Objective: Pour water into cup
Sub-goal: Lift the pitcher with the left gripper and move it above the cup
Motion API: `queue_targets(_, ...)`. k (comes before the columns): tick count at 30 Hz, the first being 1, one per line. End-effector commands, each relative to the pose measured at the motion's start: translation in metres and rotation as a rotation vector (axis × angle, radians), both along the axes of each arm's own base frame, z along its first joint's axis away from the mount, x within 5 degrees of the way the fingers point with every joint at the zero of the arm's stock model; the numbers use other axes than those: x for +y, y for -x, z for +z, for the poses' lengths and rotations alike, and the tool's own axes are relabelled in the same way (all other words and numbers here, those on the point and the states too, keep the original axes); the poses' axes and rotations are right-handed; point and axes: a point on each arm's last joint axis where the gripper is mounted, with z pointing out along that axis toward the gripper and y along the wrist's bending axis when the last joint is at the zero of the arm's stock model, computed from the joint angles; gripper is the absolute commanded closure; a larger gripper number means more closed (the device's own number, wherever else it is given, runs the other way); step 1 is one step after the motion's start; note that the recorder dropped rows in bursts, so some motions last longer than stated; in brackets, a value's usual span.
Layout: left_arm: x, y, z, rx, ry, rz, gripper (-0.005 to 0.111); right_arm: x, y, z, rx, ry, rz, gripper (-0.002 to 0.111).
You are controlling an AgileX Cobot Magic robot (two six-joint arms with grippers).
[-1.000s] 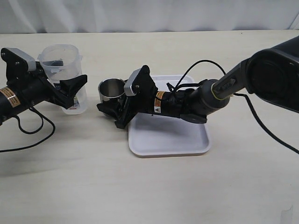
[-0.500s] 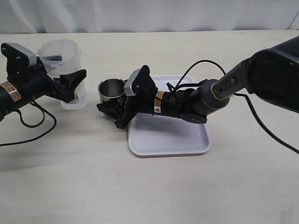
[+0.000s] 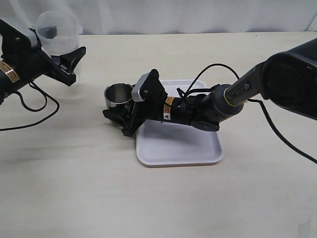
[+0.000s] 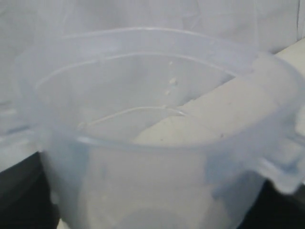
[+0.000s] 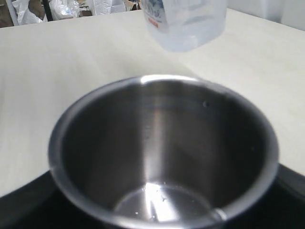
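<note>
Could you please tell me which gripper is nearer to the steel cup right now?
Right. The right gripper has its jaws around the cup; the left gripper is well apart from it, holding the plastic container aloft.

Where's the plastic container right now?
Exterior view, far upper left: the plastic container is in the left gripper, held clear of the table, left of the steel cup beside the white tray.
</note>
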Motion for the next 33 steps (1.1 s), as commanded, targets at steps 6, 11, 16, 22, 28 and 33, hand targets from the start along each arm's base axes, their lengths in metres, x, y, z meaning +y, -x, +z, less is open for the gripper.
queue_targets(6,-0.039,-0.008,0.011,-0.116,-0.197,-0.104,0.107,-0.002,0.000,-0.003,0.012,0.038,-0.010,0.104)
queue_targets(11,-0.050,-0.014,0.012,-0.123,-0.281,-0.131,0.107,-0.002,0.000,-0.003,0.012,0.038,-0.010,0.104)
queue_targets(16,-0.050,-0.015,0.013,-0.130,-0.288,-0.130,0.107,-0.002,0.000,-0.003,0.011,0.036,-0.009,0.104)
queue_targets(22,-0.050,-0.014,0.012,-0.193,-0.394,-0.145,0.107,-0.002,0.000,-0.003,0.011,0.036,-0.009,0.104)
queue_targets(28,-0.050,-0.015,0.011,-0.192,-0.412,-0.146,0.107,-0.002,0.000,-0.003,0.011,0.036,-0.009,0.104)
queue_targets(33,-0.049,-0.015,0.010,-0.216,-0.468,-0.153,0.107,-0.002,0.000,-0.003,0.011,0.036,-0.009,0.104)
